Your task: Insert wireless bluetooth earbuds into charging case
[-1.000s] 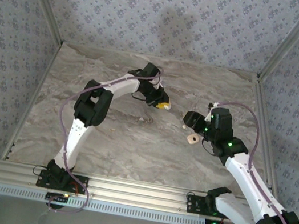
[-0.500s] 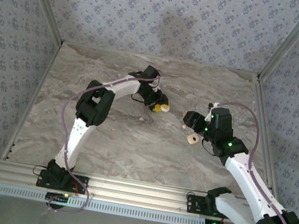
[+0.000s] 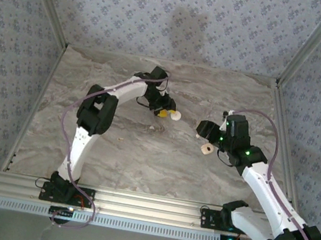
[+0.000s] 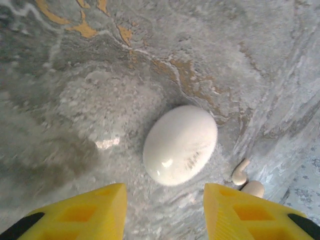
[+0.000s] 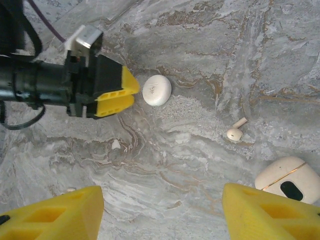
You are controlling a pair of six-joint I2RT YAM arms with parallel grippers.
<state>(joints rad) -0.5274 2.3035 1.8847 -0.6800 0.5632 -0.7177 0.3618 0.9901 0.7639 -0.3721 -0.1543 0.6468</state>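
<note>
The case (image 5: 287, 180) is lying on the table (image 5: 210, 40), apparently shut judging by its seam. One earbud (image 5: 235, 132) is resting just beside it, not yet inside. Farther from the case, the white disc (image 4: 181, 144) is sitting free. Over the last second the left gripper (image 4: 165, 200) has been opening and backing off it, and its fingers are now parted around nothing, so that arm is becoming free for the earbud. The right gripper (image 5: 161, 212) is hovering near the case, fingers spread wide and empty. The second earbud is proving hard to find. A pale bit (image 4: 254, 188), half cut off by a left finger, may be it or the case.
</note>
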